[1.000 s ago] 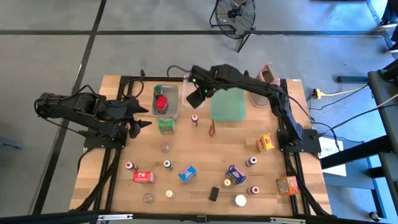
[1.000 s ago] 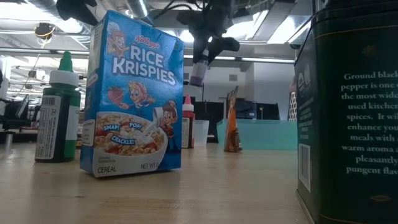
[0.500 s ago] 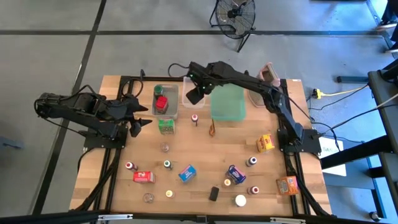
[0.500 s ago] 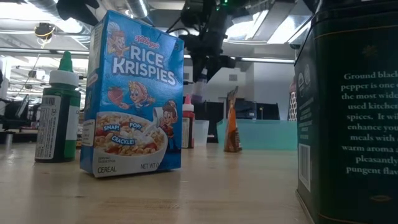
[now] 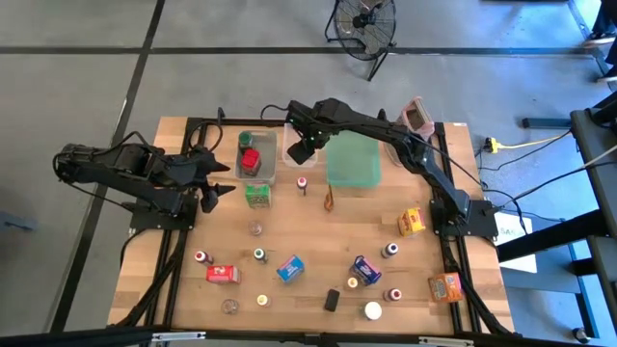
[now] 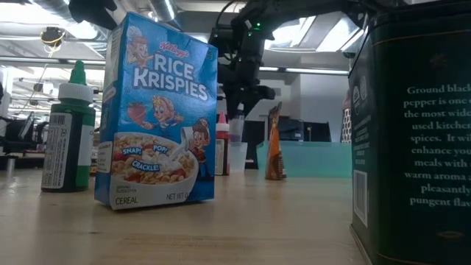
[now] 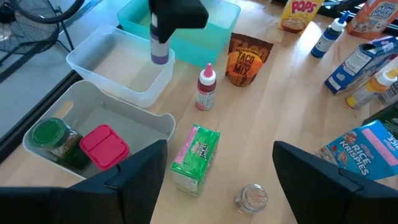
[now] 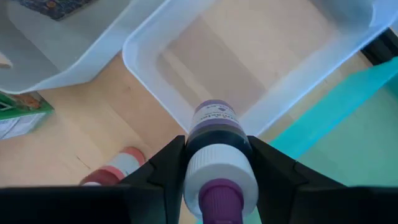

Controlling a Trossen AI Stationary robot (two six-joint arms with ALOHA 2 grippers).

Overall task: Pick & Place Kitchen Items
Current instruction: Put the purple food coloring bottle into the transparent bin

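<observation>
The sorting looks barely started: one clear bin (image 7: 163,121) holds only a green-lidded jar (image 7: 50,135) and a red container (image 7: 102,146), while most items, such as the cereal box (image 6: 156,110), stand loose on the desk (image 5: 318,231). The right end effector (image 8: 214,163) pinches a purple-capped bottle (image 8: 214,140) above the near wall of the second, still unfilled bin (image 7: 134,93), with the right arm stretched across the desk. The left end effector (image 5: 220,179) waits spread near the first bin.
</observation>
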